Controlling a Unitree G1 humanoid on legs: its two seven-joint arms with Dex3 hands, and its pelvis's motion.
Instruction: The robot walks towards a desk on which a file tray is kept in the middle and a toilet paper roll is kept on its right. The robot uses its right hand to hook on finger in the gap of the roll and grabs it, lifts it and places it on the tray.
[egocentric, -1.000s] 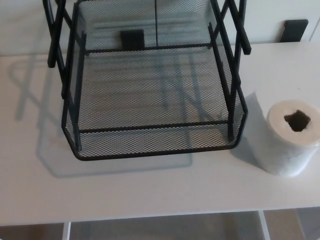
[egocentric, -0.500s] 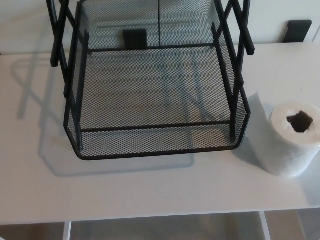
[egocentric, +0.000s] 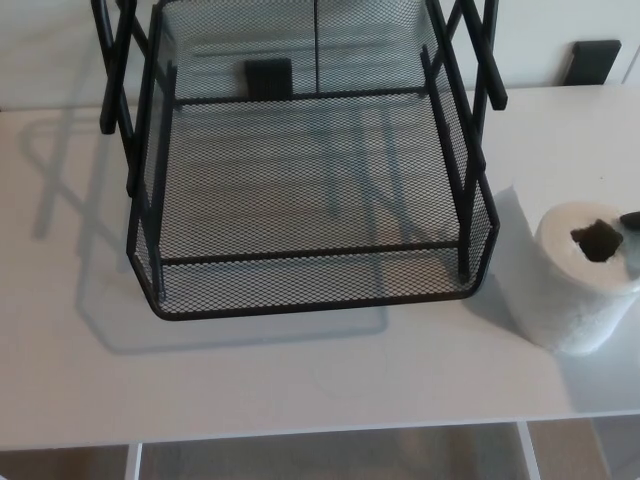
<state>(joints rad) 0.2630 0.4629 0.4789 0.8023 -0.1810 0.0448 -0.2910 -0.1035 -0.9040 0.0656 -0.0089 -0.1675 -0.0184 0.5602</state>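
Right hand (egocentric: 630, 218): only a dark tip shows at the frame's right edge, newly arrived; a second ago no part of the robot was in view. Whether it is released or clenched cannot be told from so little. Left hand: not in view.

Directly beneath and just left of that tip stands the toilet paper roll (egocentric: 580, 290), upright on the desk (egocentric: 300, 390), core gap (egocentric: 597, 240) facing up. The tip lies over the roll's top rim, just beside the gap, not yet in it. The roll has not been disturbed.

Further left of the hand, the file tray (egocentric: 310, 300) sits empty, its near corner close to the roll but apart.

Assessment: approach begun; hooking, lifting and placing remain outstanding.
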